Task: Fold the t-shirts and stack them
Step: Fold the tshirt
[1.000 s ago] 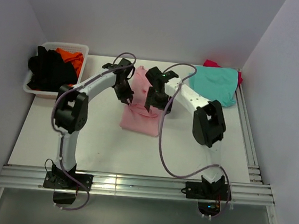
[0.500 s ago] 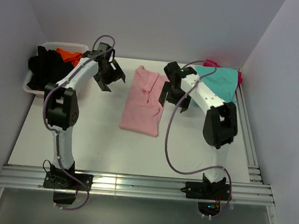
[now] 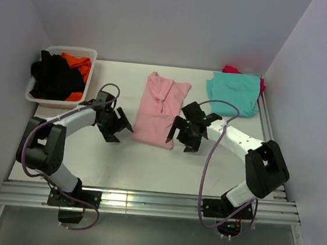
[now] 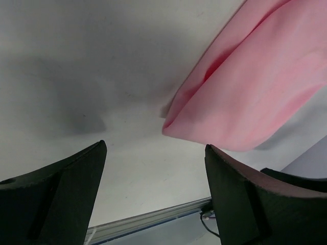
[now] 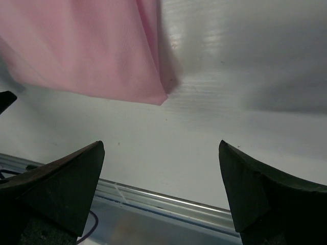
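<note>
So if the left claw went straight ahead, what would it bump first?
Probably the light pink t-shirt, at its near corner just ahead of the open left claw. Depth is unclear, so it might touch the table first.

The folded shirt (image 3: 160, 107) lies mid-desk (image 3: 147, 167). The left pincer (image 3: 118, 125) sits beside its near-left corner, and the right pincer (image 3: 184, 133) beside its near-right corner. At far left stands the basket (image 3: 72, 49), with heaped shirts (image 3: 57, 76) in it. At far right lies the corner shirt (image 3: 235, 92), apparently atop a second shirt (image 3: 232, 69).
</note>
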Controlling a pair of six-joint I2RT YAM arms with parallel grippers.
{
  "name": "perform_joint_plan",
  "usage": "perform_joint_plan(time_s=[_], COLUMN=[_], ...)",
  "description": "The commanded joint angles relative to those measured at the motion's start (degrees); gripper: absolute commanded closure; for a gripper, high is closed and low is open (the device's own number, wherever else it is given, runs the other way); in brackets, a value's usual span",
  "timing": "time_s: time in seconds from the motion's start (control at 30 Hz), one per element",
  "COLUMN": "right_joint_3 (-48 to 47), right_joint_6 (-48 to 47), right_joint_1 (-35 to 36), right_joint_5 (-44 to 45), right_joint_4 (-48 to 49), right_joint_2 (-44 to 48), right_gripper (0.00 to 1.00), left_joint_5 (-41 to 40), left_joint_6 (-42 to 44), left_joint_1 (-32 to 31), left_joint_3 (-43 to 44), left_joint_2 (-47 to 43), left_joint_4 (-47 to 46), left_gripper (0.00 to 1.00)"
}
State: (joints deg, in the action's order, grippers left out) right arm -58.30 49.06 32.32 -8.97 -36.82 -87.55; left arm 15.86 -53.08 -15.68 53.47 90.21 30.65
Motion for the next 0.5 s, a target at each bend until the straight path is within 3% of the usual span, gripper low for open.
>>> perform_joint_plan(time_s=[0.0,0.47], right_joint_3=[2.8,2.8], right_joint_6=[4.4,6.1], right_joint_1=[1.9,6.0], right_joint_5=[-4.8,1.0], right_joint_4=[14.4,16.8], right_joint_2=[1.5,-4.7], right_gripper=[0.00,0.06], left_joint_5=[3.4,2.0], left_joint_6=[-1.5,-6.5], left_joint_1=[-1.2,-3.5], left_joint_3=[-2.1,-7.8], left_joint_2=[-3.3,-4.3], left_joint_4=[-9.6,-13.2], left_gripper=[0.16,0.22])
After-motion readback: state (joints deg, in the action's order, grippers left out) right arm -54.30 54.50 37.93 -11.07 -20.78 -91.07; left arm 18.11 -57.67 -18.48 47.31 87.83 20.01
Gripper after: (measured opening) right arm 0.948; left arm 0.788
